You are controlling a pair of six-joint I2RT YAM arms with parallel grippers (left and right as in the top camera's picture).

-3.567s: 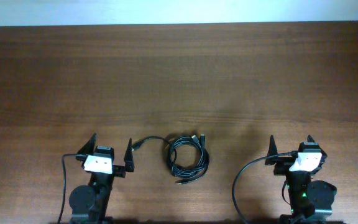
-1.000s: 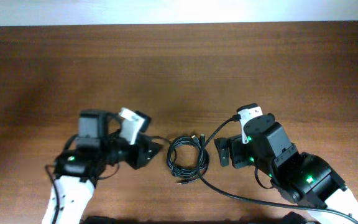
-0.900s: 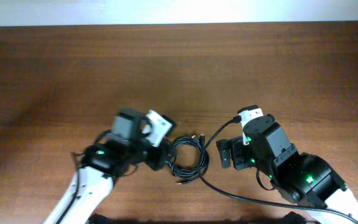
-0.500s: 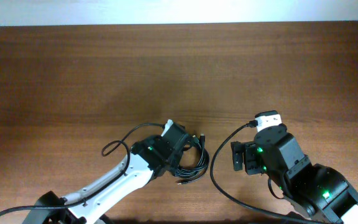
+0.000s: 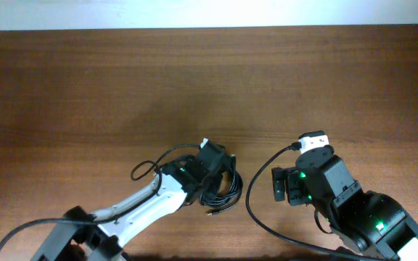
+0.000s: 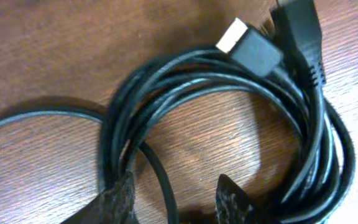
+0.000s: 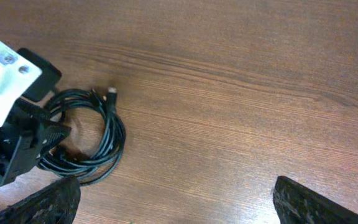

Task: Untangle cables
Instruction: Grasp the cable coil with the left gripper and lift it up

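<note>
Cables [image 6: 191, 74] coiled on counter [image 5: 194, 87], lower middle. Left pincer [image 6: 173, 200], jaws apart, straddles one strand at coil's left side. Right pincer [image 7: 176, 198] gapes, off right; left arm nearer.

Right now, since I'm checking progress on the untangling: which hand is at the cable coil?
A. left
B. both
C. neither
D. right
A: the left hand straddles a strand of the cable coil, while the right hand hangs apart from it, wide open.
</note>
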